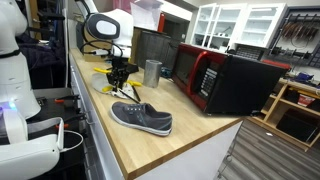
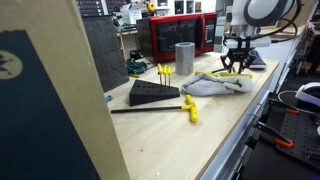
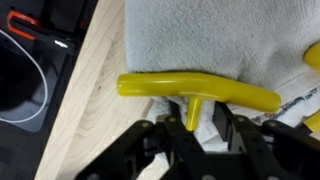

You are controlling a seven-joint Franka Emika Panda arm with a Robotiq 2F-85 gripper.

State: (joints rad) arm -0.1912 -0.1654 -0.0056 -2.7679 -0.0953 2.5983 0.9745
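Wooden counter (image 1: 190, 140), grey cloth (image 3: 200, 40): fingers (image 3: 168, 138) narrowly apart astride yellow T-handle (image 3: 200, 90) stem; clamped or not, cannot tell.

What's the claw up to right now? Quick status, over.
Claw straddling the stem of the yellow T-handle tool; grip unclear. Tool over grey cloth. Nothing between claw and tool.
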